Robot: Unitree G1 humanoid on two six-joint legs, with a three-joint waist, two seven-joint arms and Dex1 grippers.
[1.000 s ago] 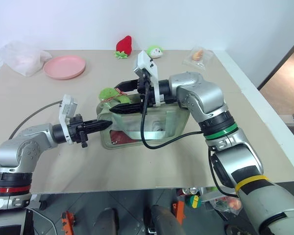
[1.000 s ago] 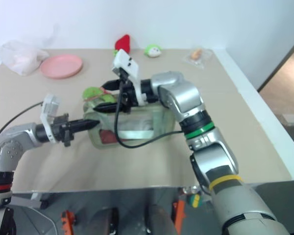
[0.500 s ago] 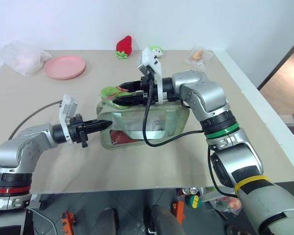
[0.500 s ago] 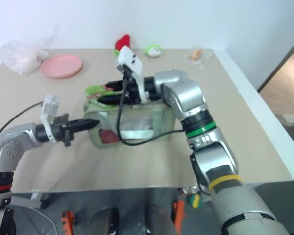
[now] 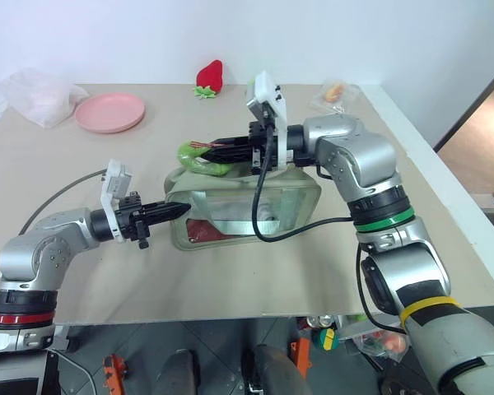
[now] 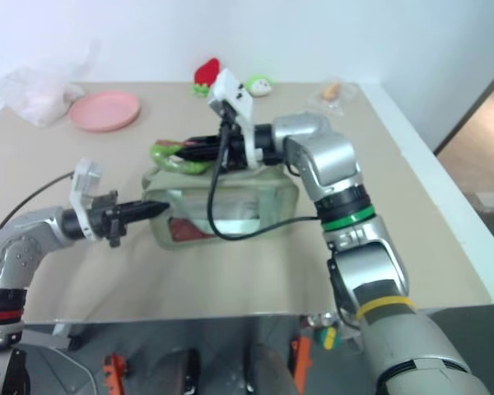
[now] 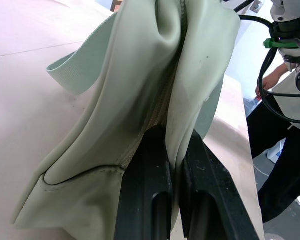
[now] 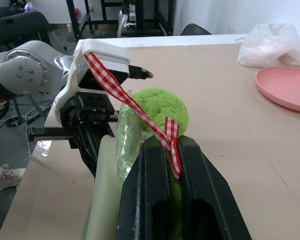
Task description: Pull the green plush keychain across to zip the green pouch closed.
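Note:
The pale green pouch (image 5: 255,210) lies mid-table with its clear side panel facing me and red items showing inside. My left gripper (image 5: 178,209) points right and is shut on the fabric at the pouch's left end; the left wrist view shows its fingers (image 7: 155,165) pinching the cloth beside the zipper seam. The lime-green plush keychain (image 5: 196,155) hangs over the pouch's upper left corner. My right gripper (image 8: 162,145) points left and is shut on the keychain (image 8: 157,107), with a red-and-white ribbon (image 8: 115,85) running across it.
A pink plate (image 5: 109,112) and a white plastic bag (image 5: 34,95) sit at the back left. A red plush strawberry (image 5: 207,77), a green-and-white plush toy (image 6: 258,84) and a small clear bag (image 5: 336,93) lie along the back. The table's edge (image 5: 445,206) runs down the right.
My right gripper went from open around the keychain to shut on it, and drifted right and slightly up with it. The left gripper kept its hold without moving.

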